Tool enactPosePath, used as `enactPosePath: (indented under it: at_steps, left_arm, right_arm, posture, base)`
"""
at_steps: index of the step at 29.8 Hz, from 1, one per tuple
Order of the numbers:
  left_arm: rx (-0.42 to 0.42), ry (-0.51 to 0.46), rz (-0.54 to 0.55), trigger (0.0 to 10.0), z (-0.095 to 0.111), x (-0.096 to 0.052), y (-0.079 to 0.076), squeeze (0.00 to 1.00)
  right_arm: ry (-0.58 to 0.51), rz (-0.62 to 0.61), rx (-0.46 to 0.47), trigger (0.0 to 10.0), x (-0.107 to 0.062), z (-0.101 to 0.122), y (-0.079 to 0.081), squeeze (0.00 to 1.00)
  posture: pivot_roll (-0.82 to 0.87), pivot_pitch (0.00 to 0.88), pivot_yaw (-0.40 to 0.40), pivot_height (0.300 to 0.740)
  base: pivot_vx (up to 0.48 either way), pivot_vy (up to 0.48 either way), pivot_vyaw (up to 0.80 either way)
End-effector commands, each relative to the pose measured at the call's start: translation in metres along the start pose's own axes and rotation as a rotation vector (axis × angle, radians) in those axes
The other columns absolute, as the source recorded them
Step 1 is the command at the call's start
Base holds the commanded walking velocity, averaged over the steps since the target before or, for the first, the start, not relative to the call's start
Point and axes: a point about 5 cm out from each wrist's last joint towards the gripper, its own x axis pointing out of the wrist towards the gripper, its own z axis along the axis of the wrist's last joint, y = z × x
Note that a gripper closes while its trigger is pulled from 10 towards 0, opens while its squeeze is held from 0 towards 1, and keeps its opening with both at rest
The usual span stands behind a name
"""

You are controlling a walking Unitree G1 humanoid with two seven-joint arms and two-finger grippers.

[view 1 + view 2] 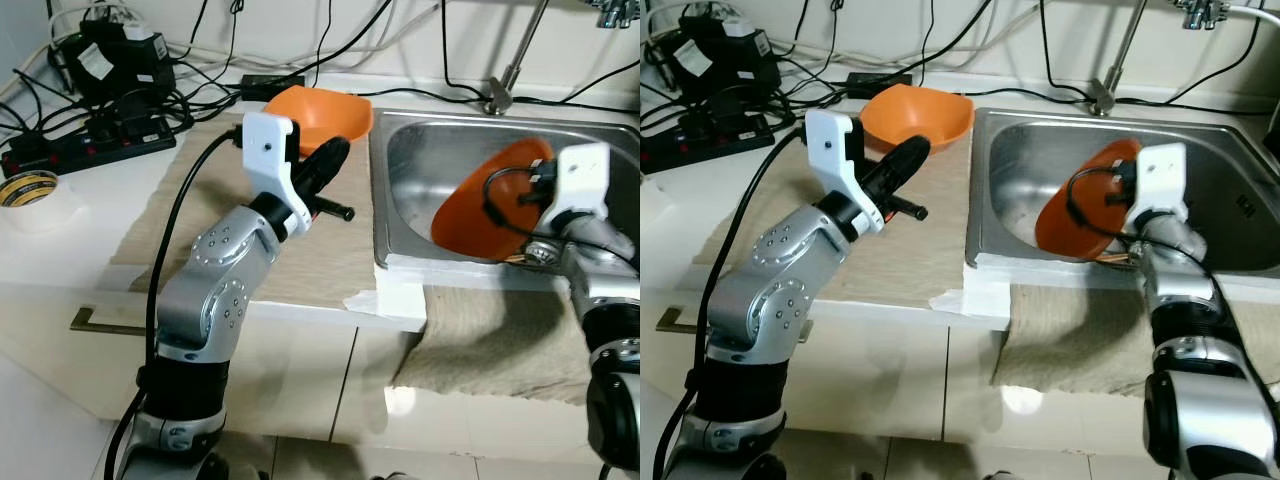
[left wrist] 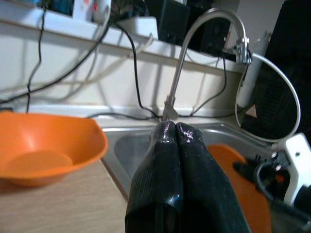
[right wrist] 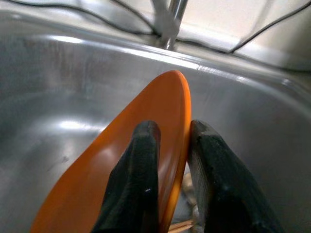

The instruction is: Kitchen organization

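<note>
Right end effector (image 3: 170, 145) pinches the rim of an orange plate (image 1: 490, 205), held tilted on edge inside the steel sink (image 1: 420, 150), at about 3 o'clock in the head views. Left end effector (image 1: 335, 155), fingers pressed together and holding nothing, hovers over the cloth (image 1: 330, 260) on the tabletop (image 1: 90, 200), just beside an orange bowl (image 1: 325, 112) at 12 o'clock.
</note>
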Motion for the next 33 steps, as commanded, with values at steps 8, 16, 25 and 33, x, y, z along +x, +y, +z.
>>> enactPosePath:
  at_steps: [8,16,25,33]
  left_arm:
    - [0.008,0.025,-0.018,10.0,0.003,0.0,-0.003,0.0]
    - [0.004,0.032,-0.015,10.0,0.004,-0.001,-0.003,0.0]
    - [0.004,0.041,-0.014,10.0,0.004,-0.002,-0.002,0.0]
    - [0.003,0.048,-0.012,10.0,0.002,-0.002,-0.002,0.0]
  right_arm:
    - [0.23,-0.083,0.14,10.0,-0.008,-0.044,-0.001,0.0]
    - [0.364,-0.084,0.091,10.0,-0.019,-0.07,0.0,1.0]
    - [0.381,-0.057,0.003,10.0,-0.021,-0.075,0.004,1.0]
    - [0.326,-0.042,-0.04,10.0,-0.016,-0.064,0.008,1.0]
  posture:
    - [0.04,0.0,0.006,0.732]
    - [0.04,0.0,0.007,0.732]
    - [0.04,0.0,0.014,0.732]
    - [0.04,0.0,0.009,0.732]
  base:
    - [0.0,0.0,0.0]
    - [0.0,0.0,0.0]
    - [0.0,0.0,0.0]
    - [0.0,0.0,0.0]
